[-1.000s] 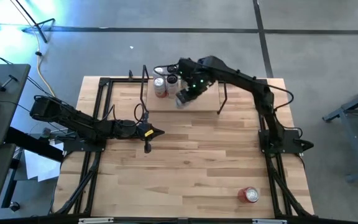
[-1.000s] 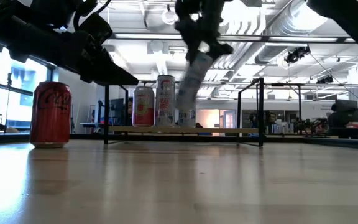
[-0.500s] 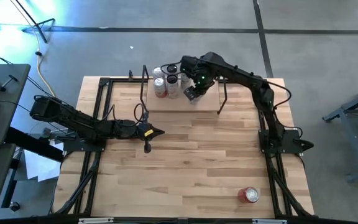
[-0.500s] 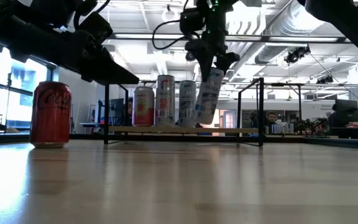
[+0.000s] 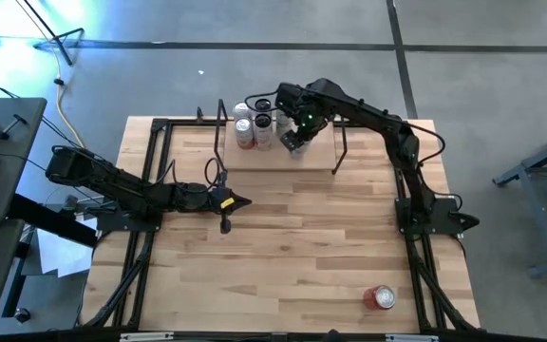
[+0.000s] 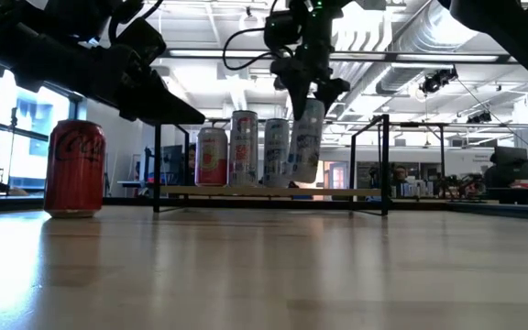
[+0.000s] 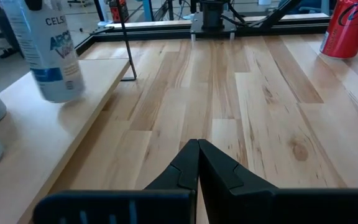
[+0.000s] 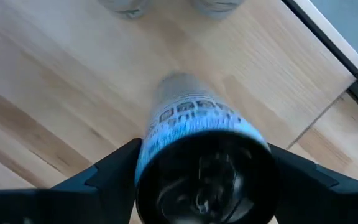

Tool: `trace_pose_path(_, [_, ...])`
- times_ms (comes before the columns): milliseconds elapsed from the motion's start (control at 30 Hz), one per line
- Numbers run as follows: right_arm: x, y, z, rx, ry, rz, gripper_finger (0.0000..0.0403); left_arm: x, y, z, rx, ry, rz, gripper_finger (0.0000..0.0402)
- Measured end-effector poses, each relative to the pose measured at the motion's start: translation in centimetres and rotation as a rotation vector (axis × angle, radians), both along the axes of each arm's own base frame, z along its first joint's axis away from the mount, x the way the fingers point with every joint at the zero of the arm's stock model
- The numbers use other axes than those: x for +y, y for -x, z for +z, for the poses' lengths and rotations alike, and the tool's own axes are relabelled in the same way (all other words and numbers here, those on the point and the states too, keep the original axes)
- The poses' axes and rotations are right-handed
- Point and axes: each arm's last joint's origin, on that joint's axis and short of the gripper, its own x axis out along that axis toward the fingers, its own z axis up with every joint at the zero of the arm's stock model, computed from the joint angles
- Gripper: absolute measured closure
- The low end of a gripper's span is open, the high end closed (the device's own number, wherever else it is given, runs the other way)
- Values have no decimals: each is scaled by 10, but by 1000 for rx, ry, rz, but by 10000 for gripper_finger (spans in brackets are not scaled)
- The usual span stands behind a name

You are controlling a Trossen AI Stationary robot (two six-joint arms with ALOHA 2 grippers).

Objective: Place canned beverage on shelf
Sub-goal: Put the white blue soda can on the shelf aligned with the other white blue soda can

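A red cola can [image 5: 381, 297] stands alone by the near right corner of the table [image 5: 302, 275], well apart from everything else. Farther in, over the left half of the tabletop, the left gripper [image 5: 236, 201] hangs idle well above the wood with its two dark fingers pressed together, nothing between them; its wrist view shows the tips meeting in a point [image 7: 197, 147].

Beyond that, along the far edge of the table, sits the shelf [image 5: 316, 152], a low light-wood plank with a black rod upright at each end. The right gripper [image 5: 292, 142] reaches over the middle of it and is opening around a tall white-and-blue can [image 6: 306, 139], letting go of its upper end. The can is slightly tilted, its bottom just above the plank or barely touching; I cannot tell which. In the right wrist view the can [image 8: 197, 155] fills the space between the fingers.

Just beside it, toward the shelf's left end, five more cans [image 6: 237, 148] stand upright in a close cluster on the plank, one pink-red, the others pale.
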Motion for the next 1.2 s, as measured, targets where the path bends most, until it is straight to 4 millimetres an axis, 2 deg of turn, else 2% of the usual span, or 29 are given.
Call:
trace_pose_path(367, [-3,-3,2,-24,75,17,117,0,0,0,1,1,0,401])
trace_pose_path(767, [-2,-10,5,-29,182,120,116,0,0,0,0,1,0,401])
trace_pose_path(1000, [7,-15,30,-106,263,167,116,0,0,0,1,1,0,401])
trace_pose_path(1200, [26,-13,52,-114,382,228,126,0,0,0,1,1,0,401])
